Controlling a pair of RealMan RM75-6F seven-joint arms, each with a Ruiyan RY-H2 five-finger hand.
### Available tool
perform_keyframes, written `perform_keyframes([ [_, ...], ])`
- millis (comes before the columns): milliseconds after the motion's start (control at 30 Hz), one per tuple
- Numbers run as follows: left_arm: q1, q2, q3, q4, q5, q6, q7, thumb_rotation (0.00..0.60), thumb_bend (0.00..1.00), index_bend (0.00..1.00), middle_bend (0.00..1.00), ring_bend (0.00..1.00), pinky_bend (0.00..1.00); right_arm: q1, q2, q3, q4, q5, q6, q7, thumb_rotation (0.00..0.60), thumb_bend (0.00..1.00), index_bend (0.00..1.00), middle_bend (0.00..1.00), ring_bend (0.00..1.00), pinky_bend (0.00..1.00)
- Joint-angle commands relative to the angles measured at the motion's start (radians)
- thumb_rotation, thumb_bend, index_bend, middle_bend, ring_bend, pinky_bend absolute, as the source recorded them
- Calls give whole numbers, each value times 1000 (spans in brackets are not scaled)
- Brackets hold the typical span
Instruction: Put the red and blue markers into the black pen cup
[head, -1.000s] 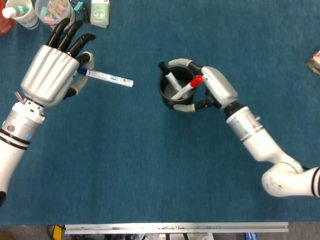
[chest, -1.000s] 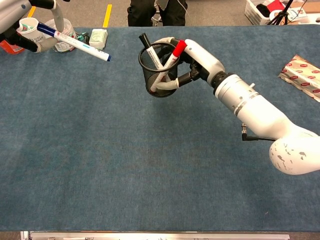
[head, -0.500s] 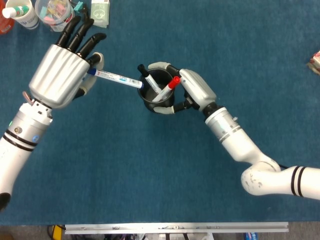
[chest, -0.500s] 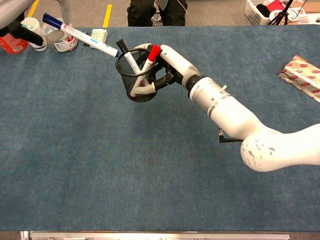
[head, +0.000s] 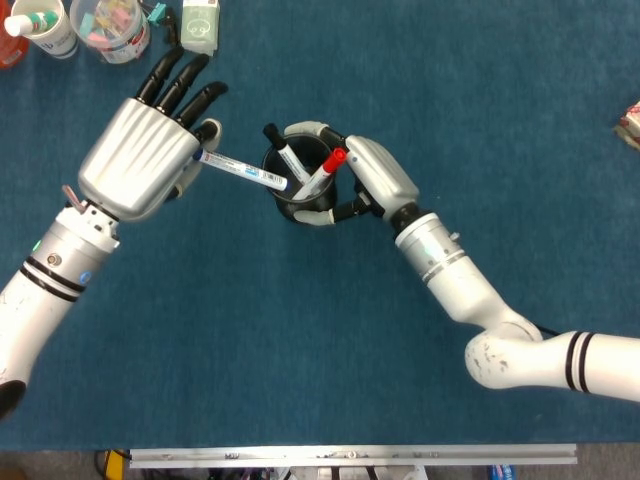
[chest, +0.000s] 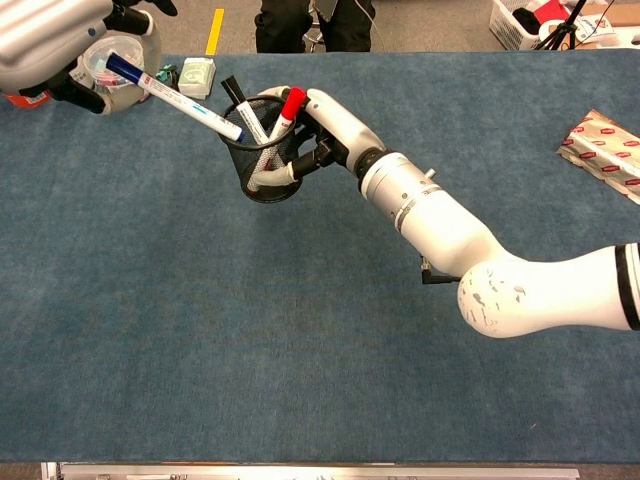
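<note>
Right hand (head: 375, 180): grips black mesh pen cup (chest: 262, 165), raised off blue table (chest: 300, 330).
Left hand (head: 145, 155): pinches white blue-capped marker (chest: 175, 95), tip at cup rim.
Red-capped marker (chest: 282, 118): already in cup.
Risk: tip may catch rim w/ shallow angle; marker could fall outside.

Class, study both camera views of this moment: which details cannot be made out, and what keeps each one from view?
- Right hand fingers, head view: partly hidden behind the black pen cup.
- Blue marker label text, both views: too small.
- Left hand, chest view: cut off by the top left edge.
- Cup bottom, both views: hidden by mesh and markers.
</note>
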Motion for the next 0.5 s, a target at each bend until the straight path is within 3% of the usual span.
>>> perform_keyframes([
  [33,-4,-3,4,4,7,-5,5,600,330,611,203,54,59,7,-12,6,6,12,4,-24,600,516,488,443,336,369],
  [500,-10,-27,10,-9,-10,-20,63,600,329,575,197,54,59,41,-83,41,39,61,21,-102,600,527,488,443,336,369],
])
